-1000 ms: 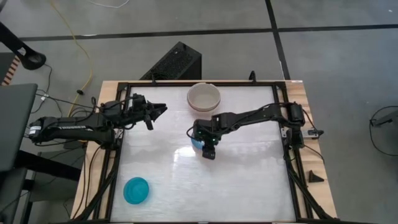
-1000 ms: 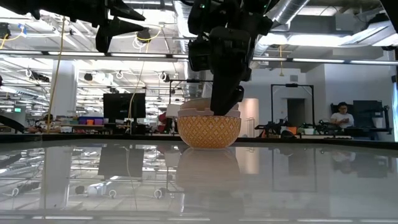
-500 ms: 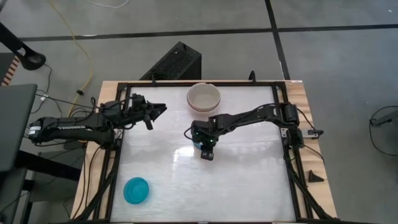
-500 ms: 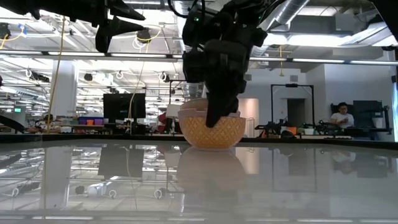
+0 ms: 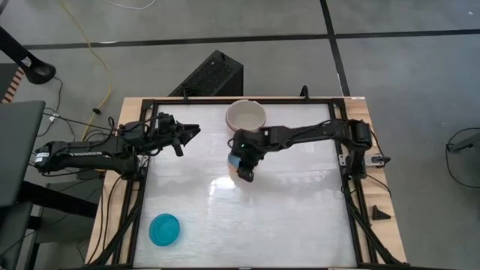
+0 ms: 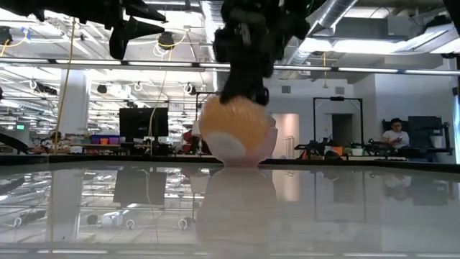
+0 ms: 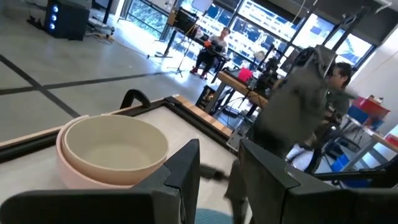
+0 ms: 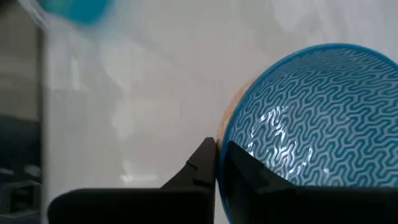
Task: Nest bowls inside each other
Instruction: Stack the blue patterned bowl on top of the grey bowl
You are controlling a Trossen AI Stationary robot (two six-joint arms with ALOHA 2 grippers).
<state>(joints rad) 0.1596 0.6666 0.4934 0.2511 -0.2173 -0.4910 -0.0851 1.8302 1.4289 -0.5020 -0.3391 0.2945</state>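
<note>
A salmon-orange bowl (image 6: 237,128) with a light blue, wave-patterned inside (image 8: 311,118) hangs tilted below my right gripper (image 5: 244,172), which is shut on it. I cannot tell whether this is one bowl or a blue bowl lying in an orange one. A grey-white bowl rests inside a pale pinkish-white bowl (image 5: 246,117) by the far edge. A turquoise-blue bowl (image 5: 164,229) stands on its base near the table's near left corner. My left gripper (image 5: 193,132) waits open and level at the far left, with nothing between its fingers (image 7: 186,174). My right gripper pinches the bowl's rim (image 8: 229,146) between its two fingers, one on the blue inner side and one on the outside. The fingers slant down from the far right. The bowl hangs tilted, its whitish underside (image 6: 231,147) facing the near edge, and appears clear of the table.
The glossy white tabletop (image 5: 285,217) lies bare to the near right, inside a black frame (image 5: 352,225). A black box (image 5: 210,75) sits on the floor beyond the far edge. People sit at desks in the room behind (image 6: 395,133).
My right gripper has shut on the bowl's rim, then risen and moved toward the far edge. The orange bowl, which stood upright on the table, is now raised and tipped so that its underside faces the near edge.
</note>
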